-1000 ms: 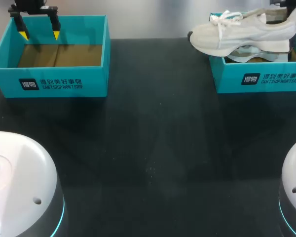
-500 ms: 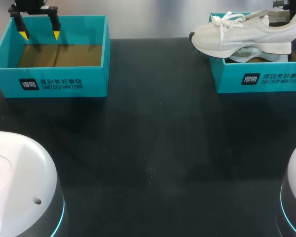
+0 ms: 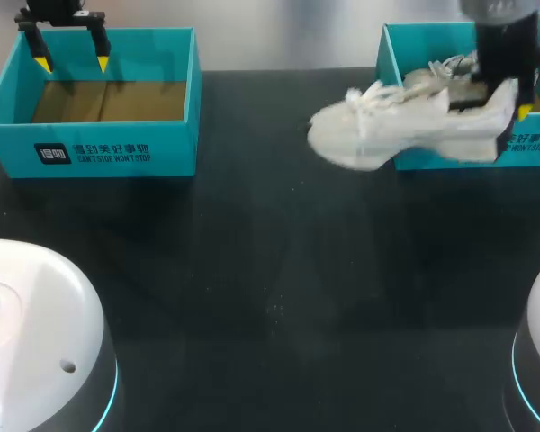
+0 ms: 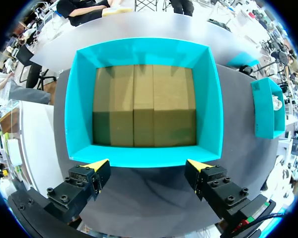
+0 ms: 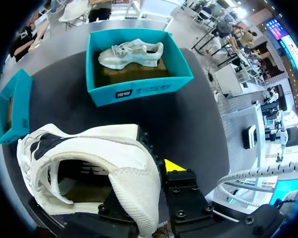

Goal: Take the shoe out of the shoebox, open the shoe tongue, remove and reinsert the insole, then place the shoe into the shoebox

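A white shoe [image 3: 391, 133] hangs over the table just in front of the right teal shoebox [image 3: 391, 54], toe pointing left. My right gripper [image 3: 508, 103] is shut on its heel. In the right wrist view the heel collar of the shoe [image 5: 89, 158] sits in the right gripper [image 5: 146, 173], with one yellow fingertip [image 5: 174, 165] outside and the other hidden inside the shoe. A second white shoe [image 5: 131, 52] lies in the right shoebox [image 5: 139, 89]. My left gripper [image 3: 72, 63] hangs open over the back rim of the left teal shoebox [image 3: 117, 153], holding nothing.
The left shoebox [image 4: 208, 99] shows only its brown cardboard floor ahead of my left gripper [image 4: 148, 166]. The dark table [image 3: 270, 270] stretches between the two boxes. Two white robot bases [image 3: 27, 333] stand at the near corners.
My right arm has carried the shoe from above the right shoebox forward, down and to the left, so it now hangs in front of the box. The left arm has not moved.
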### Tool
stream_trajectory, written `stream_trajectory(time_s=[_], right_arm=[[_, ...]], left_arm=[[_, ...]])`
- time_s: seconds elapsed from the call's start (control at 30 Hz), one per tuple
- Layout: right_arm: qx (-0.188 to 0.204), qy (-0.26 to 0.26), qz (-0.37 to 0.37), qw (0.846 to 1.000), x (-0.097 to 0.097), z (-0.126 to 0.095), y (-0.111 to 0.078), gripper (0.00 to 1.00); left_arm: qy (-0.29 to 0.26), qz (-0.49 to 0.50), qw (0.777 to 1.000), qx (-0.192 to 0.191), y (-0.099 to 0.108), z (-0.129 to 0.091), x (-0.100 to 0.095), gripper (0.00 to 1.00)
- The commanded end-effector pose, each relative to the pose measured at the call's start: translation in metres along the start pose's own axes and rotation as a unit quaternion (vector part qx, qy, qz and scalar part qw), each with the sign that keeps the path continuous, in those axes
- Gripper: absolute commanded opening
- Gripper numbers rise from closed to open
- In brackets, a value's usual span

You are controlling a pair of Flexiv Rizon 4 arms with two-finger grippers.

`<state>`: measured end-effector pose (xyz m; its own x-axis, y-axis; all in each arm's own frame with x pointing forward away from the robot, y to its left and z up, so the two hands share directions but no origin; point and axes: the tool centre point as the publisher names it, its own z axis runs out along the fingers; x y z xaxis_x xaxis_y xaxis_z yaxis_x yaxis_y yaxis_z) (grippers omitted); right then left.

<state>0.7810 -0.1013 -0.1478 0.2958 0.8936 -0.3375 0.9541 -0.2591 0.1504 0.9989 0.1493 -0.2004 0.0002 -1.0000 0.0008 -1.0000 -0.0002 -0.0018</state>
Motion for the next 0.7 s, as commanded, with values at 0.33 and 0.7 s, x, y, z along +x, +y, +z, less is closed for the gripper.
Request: stream_trajectory(time_s=[0.33, 0.7], right_arm=[[-0.018, 0.018, -0.011, 1.0, 0.023, 0.005, -0.042, 0.0], [-0.032, 0.024, -0.046, 0.998, 0.07, 0.006, -0.085, 0.0]], left_arm=[[0.0, 0.0, 1.0, 0.0, 0.0, 0.0, 0.0, 1.0], [0.0, 0.0, 1.0, 0.0, 0.0, 0.0, 0.0, 1.0]])
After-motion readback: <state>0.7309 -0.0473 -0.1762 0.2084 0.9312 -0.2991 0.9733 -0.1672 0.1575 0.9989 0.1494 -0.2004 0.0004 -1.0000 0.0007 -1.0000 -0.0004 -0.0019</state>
